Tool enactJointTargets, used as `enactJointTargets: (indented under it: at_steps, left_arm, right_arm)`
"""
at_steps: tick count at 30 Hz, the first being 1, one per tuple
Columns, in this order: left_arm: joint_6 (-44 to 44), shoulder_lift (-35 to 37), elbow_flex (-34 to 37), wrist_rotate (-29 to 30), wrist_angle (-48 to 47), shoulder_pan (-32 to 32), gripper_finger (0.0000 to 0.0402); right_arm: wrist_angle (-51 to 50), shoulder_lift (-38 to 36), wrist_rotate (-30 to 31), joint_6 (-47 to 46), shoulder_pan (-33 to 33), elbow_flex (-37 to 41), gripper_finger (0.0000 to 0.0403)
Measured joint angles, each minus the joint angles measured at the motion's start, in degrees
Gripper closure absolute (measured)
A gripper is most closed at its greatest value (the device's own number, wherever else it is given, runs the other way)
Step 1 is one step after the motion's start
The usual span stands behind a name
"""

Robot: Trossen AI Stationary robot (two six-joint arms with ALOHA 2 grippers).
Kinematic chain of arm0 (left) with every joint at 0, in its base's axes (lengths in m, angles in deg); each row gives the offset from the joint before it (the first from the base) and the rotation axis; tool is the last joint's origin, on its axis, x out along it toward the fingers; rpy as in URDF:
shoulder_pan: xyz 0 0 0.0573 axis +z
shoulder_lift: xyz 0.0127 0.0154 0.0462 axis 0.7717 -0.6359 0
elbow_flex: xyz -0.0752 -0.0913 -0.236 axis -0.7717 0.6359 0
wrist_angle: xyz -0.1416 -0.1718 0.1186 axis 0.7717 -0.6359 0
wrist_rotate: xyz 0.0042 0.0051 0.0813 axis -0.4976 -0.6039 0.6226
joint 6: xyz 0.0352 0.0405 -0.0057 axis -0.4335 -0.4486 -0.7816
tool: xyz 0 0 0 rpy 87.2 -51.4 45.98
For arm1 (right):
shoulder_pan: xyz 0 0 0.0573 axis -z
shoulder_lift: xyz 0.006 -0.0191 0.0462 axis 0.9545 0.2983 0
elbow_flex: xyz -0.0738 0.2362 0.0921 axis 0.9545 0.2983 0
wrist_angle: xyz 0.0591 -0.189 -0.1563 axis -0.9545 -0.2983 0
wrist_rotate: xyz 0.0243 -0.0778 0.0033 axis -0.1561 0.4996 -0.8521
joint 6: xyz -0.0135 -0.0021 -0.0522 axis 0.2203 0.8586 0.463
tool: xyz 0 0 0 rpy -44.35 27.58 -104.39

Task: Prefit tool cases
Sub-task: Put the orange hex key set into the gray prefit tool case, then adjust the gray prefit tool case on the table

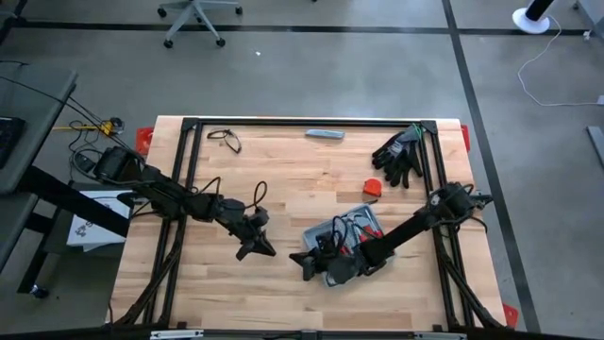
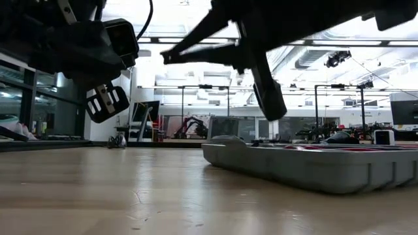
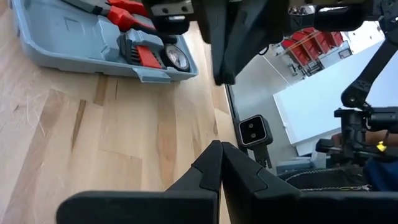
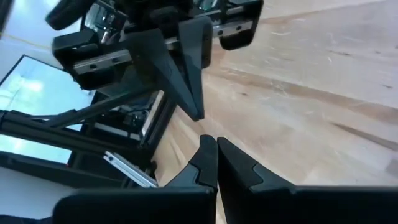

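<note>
high view: gloves (image 1: 401, 154), orange tape (image 1: 374, 188) beyond open case (image 1: 342, 247) — apart.

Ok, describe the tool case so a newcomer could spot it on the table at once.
Start at the wooden table with the black frame and look toward its near right part, under the right arm. There lies the tool case, an open grey-blue plastic tray with red-handled tools in its recesses. The black gloves and small orange object lie farther back; only the case is a tray.
</note>
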Motion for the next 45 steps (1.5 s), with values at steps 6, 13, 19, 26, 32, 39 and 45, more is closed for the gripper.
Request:
enactJointTargets:
  at_steps: [6,13,19,26,32,39,45]
  left_arm:
    - [0.4,0.0,0.0,0.0,-0.2,0.0,0.0401]
    - [0.4,0.0,0.0,0.0,-0.6,0.0,0.0401]
    - [0.0,0.0,0.0,0.6,-0.8,0.0,0.0401]
    - [6.4,0.0,0.0,9.3,-0.7,-0.4,0.0401]
    - [11.9,-2.0,-2.3,17.5,-4.4,-0.6,0.0402]
    - [15.5,-15.4,-13.1,16.5,-8.7,-0.6,0.0402]
    - [16.9,-25.7,-23.8,14.4,-9.2,0.6,0.0402]
  right_arm:
    - [-1.7,2.0,-1.5,-3.1,0.1,0.0,0.0403]
    - [0.4,5.2,-4.8,-7.5,0.3,-0.3,0.0403]
    - [-1.7,-1.4,-4.8,-0.1,0.2,0.0,0.0403]
    - [-40.5,-16.6,-6.3,-4.2,0.3,0.0,0.0403]
    - [-76.1,-29.6,-10.7,-12.7,-0.4,0.0,0.0403]
    - [-98.1,-33.9,-20.1,-14.2,-0.4,0.0,0.0403]
    - [-100.9,-32.6,-28.2,-7.8,-0.2,3.4,0.0403]
